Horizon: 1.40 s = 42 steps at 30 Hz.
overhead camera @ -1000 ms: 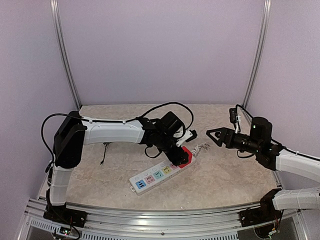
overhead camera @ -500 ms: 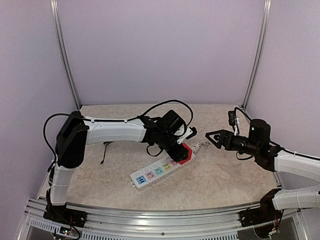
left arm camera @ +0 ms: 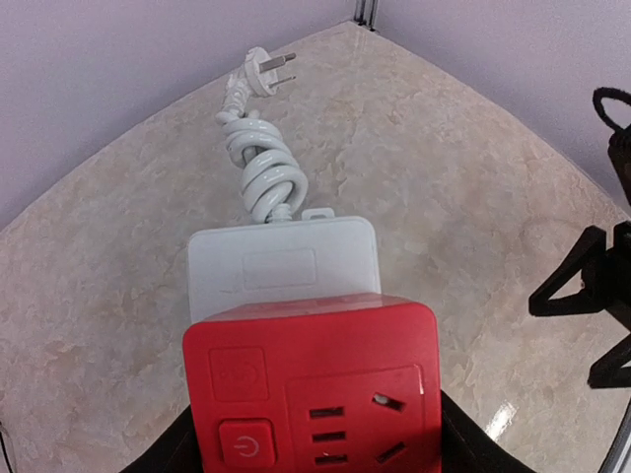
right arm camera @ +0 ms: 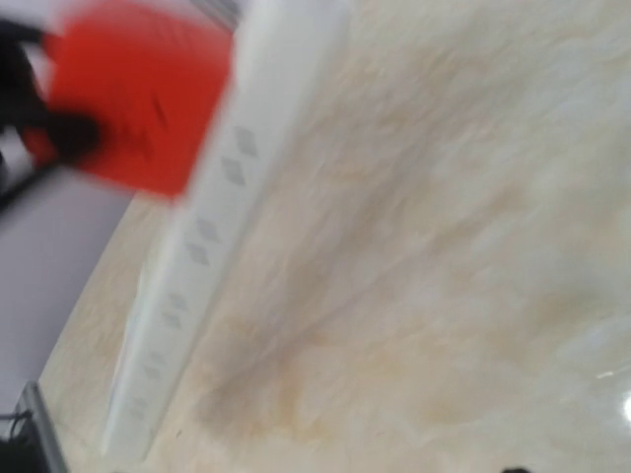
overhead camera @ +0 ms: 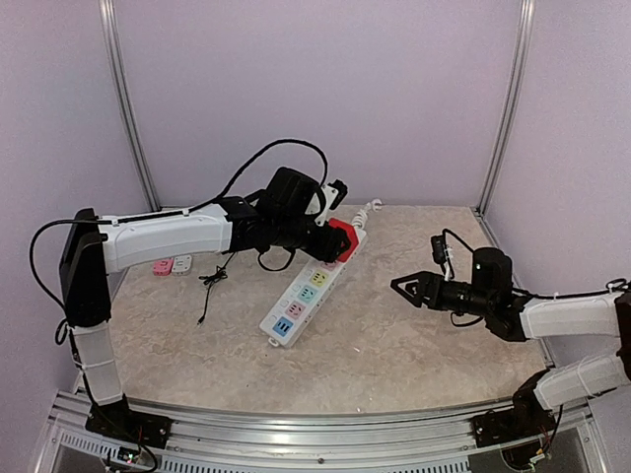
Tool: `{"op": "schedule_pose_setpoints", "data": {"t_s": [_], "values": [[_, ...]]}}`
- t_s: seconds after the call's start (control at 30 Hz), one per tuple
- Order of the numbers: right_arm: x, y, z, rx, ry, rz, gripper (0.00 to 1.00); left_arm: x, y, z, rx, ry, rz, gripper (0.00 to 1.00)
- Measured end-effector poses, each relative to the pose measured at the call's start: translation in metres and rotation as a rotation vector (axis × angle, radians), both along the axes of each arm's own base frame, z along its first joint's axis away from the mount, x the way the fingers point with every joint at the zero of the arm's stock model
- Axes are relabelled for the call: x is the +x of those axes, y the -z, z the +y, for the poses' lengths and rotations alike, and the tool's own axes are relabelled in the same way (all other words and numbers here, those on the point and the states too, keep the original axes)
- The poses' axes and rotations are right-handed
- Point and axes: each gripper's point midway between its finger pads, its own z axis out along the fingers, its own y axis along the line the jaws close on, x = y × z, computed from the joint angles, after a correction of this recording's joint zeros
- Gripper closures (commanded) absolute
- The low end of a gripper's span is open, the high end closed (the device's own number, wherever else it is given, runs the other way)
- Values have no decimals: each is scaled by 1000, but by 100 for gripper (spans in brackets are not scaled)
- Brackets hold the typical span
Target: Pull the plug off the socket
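Note:
The red cube-shaped plug (overhead camera: 342,239) sits in the far end of the long white power strip (overhead camera: 306,293) with pastel outlets. My left gripper (overhead camera: 330,241) is shut on the red plug. In the left wrist view the plug (left arm camera: 315,394) fills the bottom between my black fingers (left arm camera: 163,455), with the strip's white end (left arm camera: 281,261) and its coiled white cord (left arm camera: 261,172) beyond. My right gripper (overhead camera: 399,288) is open and empty, to the right of the strip and apart from it. The right wrist view is blurred; it shows the plug (right arm camera: 138,99) and the strip (right arm camera: 217,207).
Small pink and white flat pieces (overhead camera: 170,265) lie at the left, with a thin black cable (overhead camera: 209,286) beside them. The cord's own pronged plug (left arm camera: 266,69) lies toward the back wall. Metal frame posts stand at the back corners.
My left arm has swung back and to the left with the red plug, lifting the strip's far end off the table and turning it. My right gripper has moved lower and leftward, still open.

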Motion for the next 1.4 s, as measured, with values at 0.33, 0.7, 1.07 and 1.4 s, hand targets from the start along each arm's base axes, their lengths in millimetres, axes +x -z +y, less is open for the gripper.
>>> {"op": "schedule_pose_setpoints", "data": {"t_s": [0.33,0.7,1.07,1.4], "values": [[5,1,64,11,-87,-17,17,-1,-18,3,-72,-60,-40,77],[41,-13,108,67,-78,-43,27,-22,-22,-14,-83,-43,-72,79],[38,-9,124,156,-89,-3,76,-29,-30,-10,-116,-58,-91,83],[42,-17,122,187,-67,-26,100,-31,-39,-5,-125,-91,-124,85]]}}
